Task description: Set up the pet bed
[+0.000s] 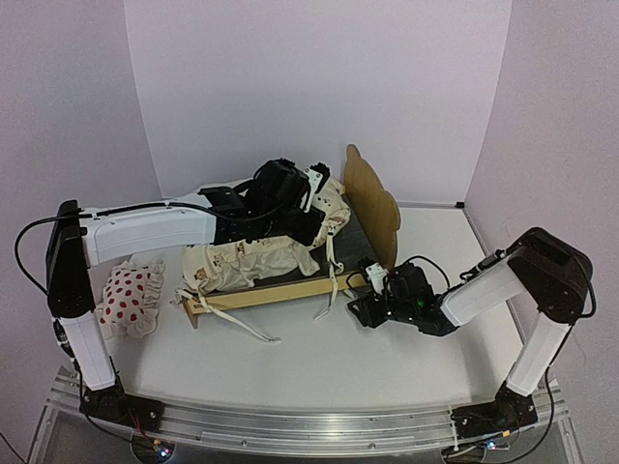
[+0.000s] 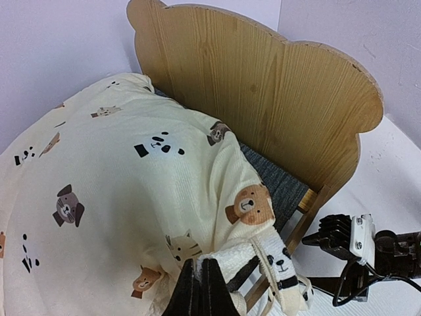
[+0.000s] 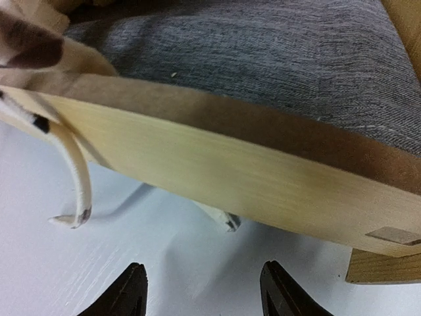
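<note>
The bed [image 1: 276, 292] sits on the table [image 1: 319, 358], its side rail [image 3: 230, 178] just ahead of the spread right jaws — left jaws pressed together at the cushion [image 2: 118, 197]. Plywood looks light, stiff; grip that rail.

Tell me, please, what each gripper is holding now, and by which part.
The left gripper is shut, apparently pinching the cream cushion at its ruffled edge. The right gripper is open and holds nothing.
</note>
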You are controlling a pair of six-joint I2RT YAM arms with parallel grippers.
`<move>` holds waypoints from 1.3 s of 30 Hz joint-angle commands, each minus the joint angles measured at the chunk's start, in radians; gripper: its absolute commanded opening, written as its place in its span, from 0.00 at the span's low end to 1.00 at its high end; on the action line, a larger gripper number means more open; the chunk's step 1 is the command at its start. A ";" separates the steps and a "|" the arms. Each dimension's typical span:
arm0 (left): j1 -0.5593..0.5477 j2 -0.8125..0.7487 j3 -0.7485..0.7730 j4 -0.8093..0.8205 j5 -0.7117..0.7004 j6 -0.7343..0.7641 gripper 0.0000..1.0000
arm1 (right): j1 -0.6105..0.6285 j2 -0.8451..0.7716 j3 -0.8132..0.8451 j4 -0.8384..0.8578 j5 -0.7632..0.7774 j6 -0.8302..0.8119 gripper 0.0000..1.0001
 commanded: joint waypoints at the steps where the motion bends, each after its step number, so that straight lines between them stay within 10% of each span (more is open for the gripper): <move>1: 0.005 -0.013 0.049 -0.005 -0.011 0.000 0.00 | 0.005 0.064 -0.015 0.206 0.078 0.026 0.61; 21: 0.005 -0.018 0.044 -0.006 -0.004 0.003 0.00 | 0.026 0.281 0.050 0.415 0.108 0.059 0.55; 39: 0.005 -0.018 0.045 -0.014 -0.014 0.006 0.00 | 0.032 0.343 0.056 0.497 0.088 0.050 0.07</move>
